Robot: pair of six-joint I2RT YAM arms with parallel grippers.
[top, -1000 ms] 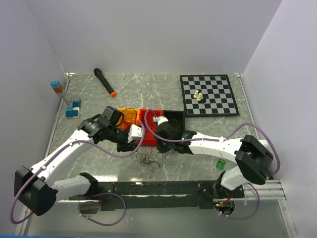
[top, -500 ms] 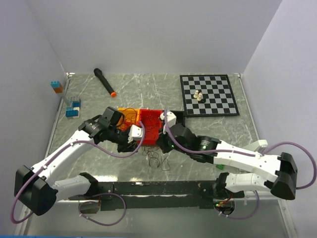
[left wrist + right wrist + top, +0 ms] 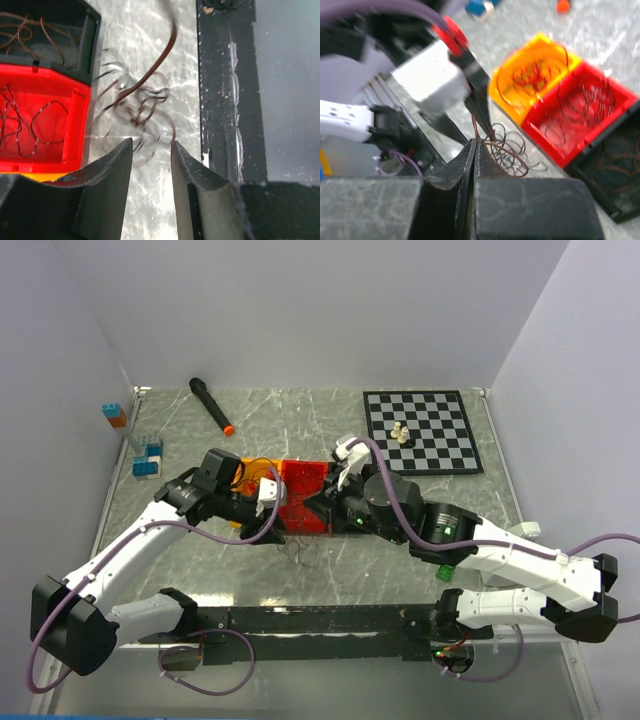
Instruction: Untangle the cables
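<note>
A loose tangle of thin dark and brown cables [image 3: 142,107] lies on the marble table just in front of the red tray [image 3: 45,120]. In the top view the tangle [image 3: 298,548] sits between the two grippers. My right gripper [image 3: 474,142] is shut on one brown cable, which runs up out of the tangle [image 3: 510,147]. My left gripper [image 3: 151,146] is open just short of the tangle, with nothing between its fingers. From above, the left gripper [image 3: 280,525] is to the left of the right gripper [image 3: 315,512]. More cables lie in the yellow tray [image 3: 535,70], the red tray [image 3: 580,110] and the black tray [image 3: 615,170].
A chessboard [image 3: 420,430] with a few pale pieces [image 3: 400,433] lies at the back right. A black microphone with an orange tip [image 3: 212,405] and toy blocks [image 3: 148,458] are at the back left. A small green object [image 3: 447,570] sits under the right arm. A black rail [image 3: 320,620] runs along the near edge.
The right arm shut on a brown cable and drew it up. The left gripper opened and stayed almost where it was.
</note>
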